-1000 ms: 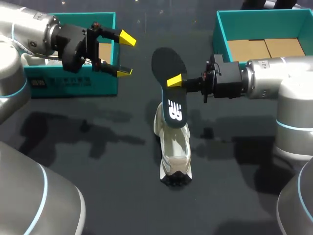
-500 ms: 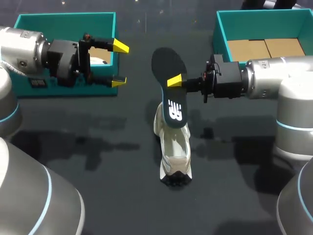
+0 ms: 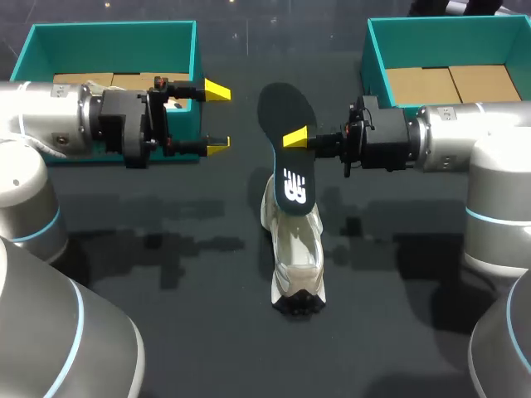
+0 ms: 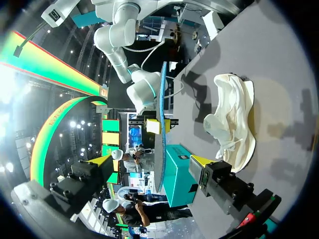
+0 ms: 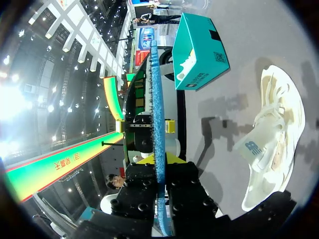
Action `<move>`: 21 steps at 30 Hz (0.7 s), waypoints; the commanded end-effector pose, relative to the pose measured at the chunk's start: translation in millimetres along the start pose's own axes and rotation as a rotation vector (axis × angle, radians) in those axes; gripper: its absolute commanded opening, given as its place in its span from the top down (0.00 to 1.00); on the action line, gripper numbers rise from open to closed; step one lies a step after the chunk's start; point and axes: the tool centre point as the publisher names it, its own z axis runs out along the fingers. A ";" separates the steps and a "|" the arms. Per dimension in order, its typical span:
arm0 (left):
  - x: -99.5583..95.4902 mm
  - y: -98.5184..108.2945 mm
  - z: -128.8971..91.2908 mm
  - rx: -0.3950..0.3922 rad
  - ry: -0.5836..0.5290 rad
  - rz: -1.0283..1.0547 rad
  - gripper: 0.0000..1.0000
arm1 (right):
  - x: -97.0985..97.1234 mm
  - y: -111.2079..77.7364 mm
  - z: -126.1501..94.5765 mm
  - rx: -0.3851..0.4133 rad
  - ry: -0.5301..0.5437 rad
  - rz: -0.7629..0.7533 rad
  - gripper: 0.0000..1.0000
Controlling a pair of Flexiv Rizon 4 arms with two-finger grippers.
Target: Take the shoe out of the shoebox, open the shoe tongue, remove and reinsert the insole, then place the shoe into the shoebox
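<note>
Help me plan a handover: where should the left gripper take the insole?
Probably the insole at its upper end, from the free left edge: the right gripper pinches the right edge midway, the lower end hangs free above the shoe, and the open left gripper is there.

Dim dark table (image 3: 207,332) with soft blocky shadows; harsh overhead glare in both wrist views.

Place: a robot work station, of a lab or demo kind.
Tabletop (image 3: 207,332): dark, plain, matte.
Arms: a grey left arm (image 3: 41,116) and right arm (image 3: 473,137) hung over it from either side.
Boxes: a teal left shoebox (image 3: 112,29) and right shoebox (image 3: 377,50) stood at its far edge.
</note>
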 end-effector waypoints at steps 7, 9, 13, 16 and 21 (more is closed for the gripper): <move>10.1 6.5 31.0 -0.008 -0.054 -0.015 0.00 | -6.6 -6.5 13.3 -0.020 0.034 -0.009 1.00; 12.2 7.4 34.9 -0.013 -0.056 -0.025 0.06 | -7.3 -6.9 15.7 -0.018 0.034 -0.013 1.00; 15.4 7.0 40.7 -0.015 -0.053 -0.031 0.24 | -8.7 -8.4 22.2 -0.019 0.036 -0.015 1.00; 18.4 6.0 46.4 -0.019 -0.038 -0.022 0.49 | -9.3 -9.3 26.5 -0.015 0.037 -0.016 1.00; 22.7 3.4 53.5 -0.025 -0.024 -0.015 0.51 | -10.9 -9.9 30.0 -0.018 0.026 -0.023 1.00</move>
